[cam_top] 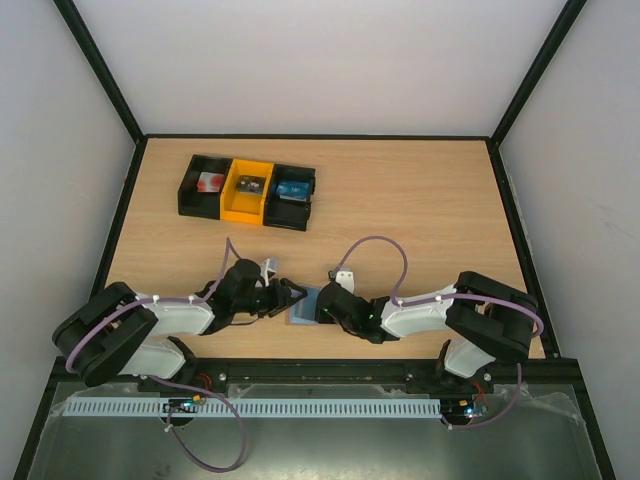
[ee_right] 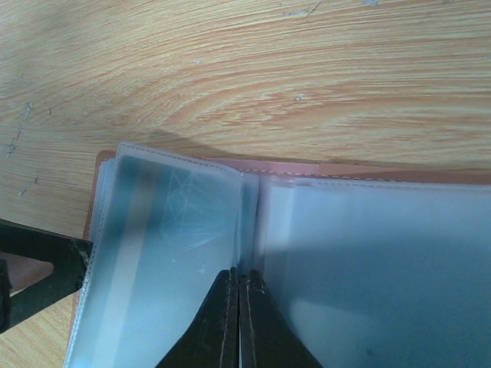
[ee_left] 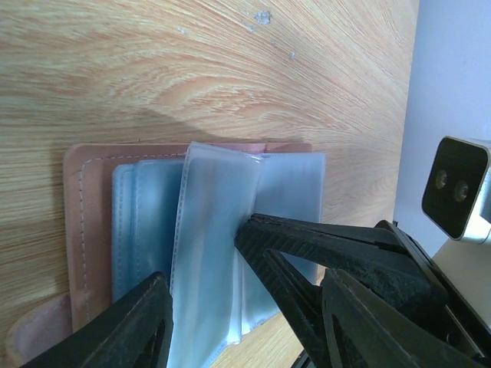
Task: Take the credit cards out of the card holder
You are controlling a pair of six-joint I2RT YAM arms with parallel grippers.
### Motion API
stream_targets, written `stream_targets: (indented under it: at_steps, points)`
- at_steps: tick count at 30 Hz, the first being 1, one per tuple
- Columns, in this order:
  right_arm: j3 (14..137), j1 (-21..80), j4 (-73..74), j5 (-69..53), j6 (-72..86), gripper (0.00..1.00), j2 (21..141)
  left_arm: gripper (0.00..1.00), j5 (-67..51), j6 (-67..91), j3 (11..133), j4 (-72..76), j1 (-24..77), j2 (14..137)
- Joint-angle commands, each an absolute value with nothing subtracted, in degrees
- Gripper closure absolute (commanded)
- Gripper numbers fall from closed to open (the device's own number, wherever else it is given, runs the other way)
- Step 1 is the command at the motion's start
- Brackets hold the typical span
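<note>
Right claw [ee_right: 238, 307], fully closed, rests on the card holder [ee_right: 276, 164]; left claw [ee_left: 242, 291] straddles a clear sleeve [ee_left: 211, 230], half-open.

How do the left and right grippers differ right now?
The left gripper has its fingers apart, straddling a clear sleeve; the right gripper has its fingers shut together at the fold. The left gripper meets the card holder from the left, the right gripper from the right. Both are low at the open holder.

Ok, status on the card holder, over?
Left gripper open, straddling a clear sleeve. Right gripper shut, tips at the fold. Card holder lies open on table, nothing pulled out yet. Bins far back, nothing blocking.
</note>
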State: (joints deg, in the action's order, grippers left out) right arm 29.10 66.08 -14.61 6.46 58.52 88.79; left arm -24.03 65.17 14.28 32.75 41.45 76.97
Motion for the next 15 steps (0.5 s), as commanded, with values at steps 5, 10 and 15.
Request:
stream_targets:
  at_steps: [5,10,15]
  points:
    - [26.11,66.19,-9.46,8.26,58.87,0.95,88.49,0.46,-26.43,67.59,14.65,36.05,42.3,75.04]
    - [24.75,66.18,-10.96,9.3,58.95,0.92,85.07,0.46,-26.88,69.11,15.0,37.73,43.09,74.43]
    - [23.55,66.18,-11.37,9.94,59.31,0.88,82.35,0.45,-27.14,70.27,16.0,39.95,44.75,76.19]
